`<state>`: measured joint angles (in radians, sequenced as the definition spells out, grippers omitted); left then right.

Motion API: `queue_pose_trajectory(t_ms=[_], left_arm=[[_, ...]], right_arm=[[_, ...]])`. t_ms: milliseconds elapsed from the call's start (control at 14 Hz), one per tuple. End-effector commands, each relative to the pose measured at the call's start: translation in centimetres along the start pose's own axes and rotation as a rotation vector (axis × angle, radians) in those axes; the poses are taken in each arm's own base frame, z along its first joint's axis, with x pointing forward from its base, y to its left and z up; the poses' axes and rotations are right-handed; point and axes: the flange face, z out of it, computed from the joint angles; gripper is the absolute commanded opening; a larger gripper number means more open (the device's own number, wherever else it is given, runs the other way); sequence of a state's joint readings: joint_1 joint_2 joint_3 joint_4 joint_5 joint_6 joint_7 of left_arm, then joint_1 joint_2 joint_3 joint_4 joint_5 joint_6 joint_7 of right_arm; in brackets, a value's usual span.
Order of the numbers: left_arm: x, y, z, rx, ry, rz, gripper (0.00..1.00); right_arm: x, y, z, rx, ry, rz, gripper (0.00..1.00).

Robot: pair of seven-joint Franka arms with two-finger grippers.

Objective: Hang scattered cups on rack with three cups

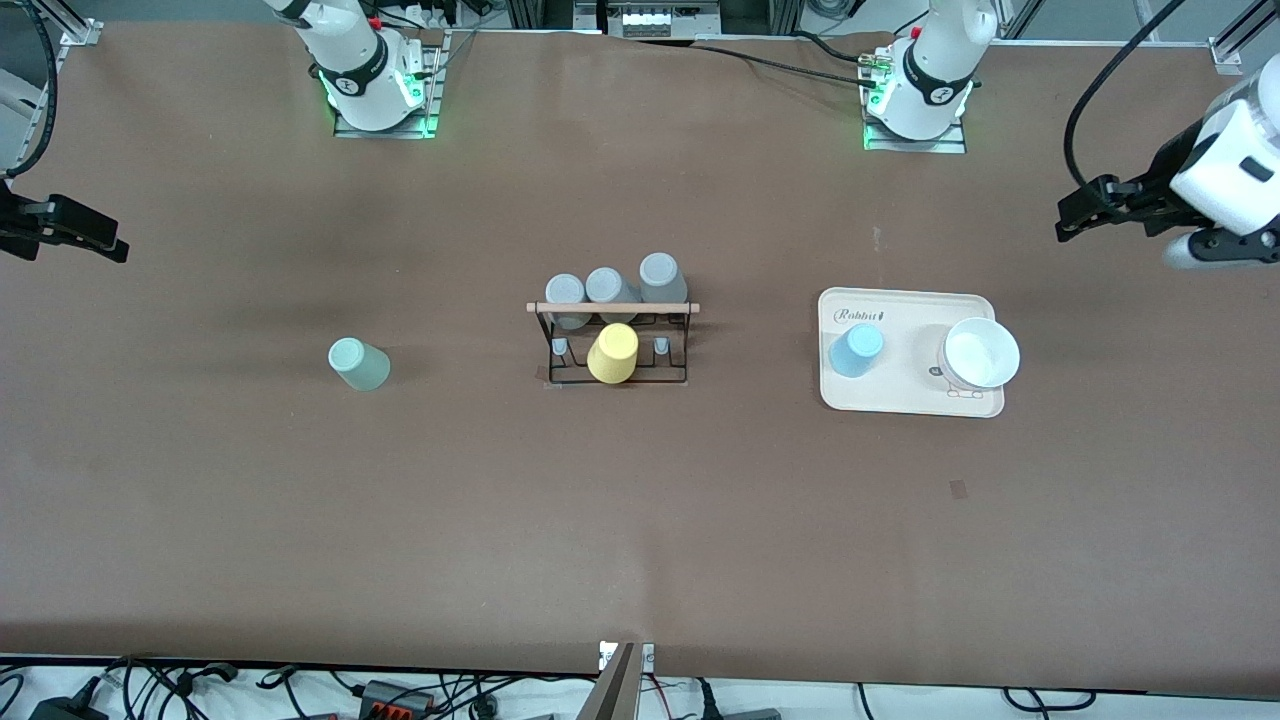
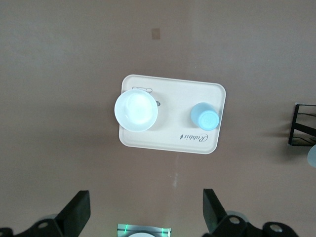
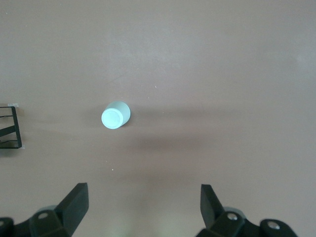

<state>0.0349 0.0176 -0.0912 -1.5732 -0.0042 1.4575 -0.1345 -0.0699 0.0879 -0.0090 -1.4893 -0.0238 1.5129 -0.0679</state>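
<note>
The rack (image 1: pixel 612 308), black wire with a wooden rod on top, stands mid-table; its edge shows in both wrist views (image 2: pixel 301 131) (image 3: pixel 10 129). Three grey tumblers (image 1: pixel 606 288) and a yellow one (image 1: pixel 613 353) sit on its pegs. A pale mint cup (image 1: pixel 358 365) (image 3: pixel 116 115) stands upside down on the table toward the right arm's end. A light blue cup (image 1: pixel 856 351) (image 2: pixel 204 116) stands upside down on the cream tray (image 1: pixel 900 396). My left gripper (image 1: pixel 1070 220) (image 2: pixel 145 206) hangs open and empty over bare table at its end. My right gripper (image 1: pixel 105 240) (image 3: pixel 143 203) hangs open and empty at its end.
A white bowl (image 1: pixel 982 352) (image 2: pixel 136 109) sits on the cream tray (image 2: pixel 168 141) beside the blue cup. Both arm bases (image 1: pixel 380 90) (image 1: pixel 915 100) stand along the table's edge farthest from the front camera. Brown tabletop surrounds the rack, the mint cup and the tray.
</note>
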Motion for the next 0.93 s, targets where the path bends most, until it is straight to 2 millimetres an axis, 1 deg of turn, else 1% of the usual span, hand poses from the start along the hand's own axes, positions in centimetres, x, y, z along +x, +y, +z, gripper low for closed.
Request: queue_pose_trajectory(t_ms=[0, 143, 214, 357, 500, 571, 643, 714, 857], left_arm=[[0.7, -0.1, 0.8, 0.016, -0.026, -0.011, 1.0], [0.8, 0.0, 0.7, 0.022, -0.025, 0.005, 1.0], [1.1, 0.1, 1.7, 0.018, -0.047, 0.011, 1.0], [2.2, 1.8, 5.6, 0.034, -0.155, 0.038, 1.0], [4.2, 4.6, 9.6, 0.04, -0.186, 0.07, 1.0], [4.9, 6.7, 11.3, 0.039, -0.15, 0.096, 1.0], [5.3, 7.8, 12.8, 0.036, -0.11, 0.106, 1.0], [5.6, 8.3, 14.8, 0.029, -0.075, 0.11, 1.0], [5.4, 9.4, 19.2, 0.015, -0.015, 0.116, 1.0]], right_arm=[[0.0, 0.1, -0.4, 0.0, -0.005, 0.012, 1.0], [0.0, 0.1, -0.4, 0.0, -0.005, 0.011, 1.0], [0.0, 0.1, -0.4, 0.0, -0.005, 0.011, 1.0], [0.1, 0.0, -0.3, 0.0, -0.006, 0.011, 1.0], [0.1, 0.1, -0.3, 0.001, -0.006, 0.012, 1.0], [0.1, 0.1, -0.1, 0.002, -0.009, 0.012, 1.0], [0.1, 0.1, 0.0, 0.002, -0.012, 0.012, 1.0], [0.0, 0.1, 0.0, 0.002, -0.02, 0.012, 1.0], [0.0, 0.1, 0.1, 0.002, -0.023, 0.011, 1.0]])
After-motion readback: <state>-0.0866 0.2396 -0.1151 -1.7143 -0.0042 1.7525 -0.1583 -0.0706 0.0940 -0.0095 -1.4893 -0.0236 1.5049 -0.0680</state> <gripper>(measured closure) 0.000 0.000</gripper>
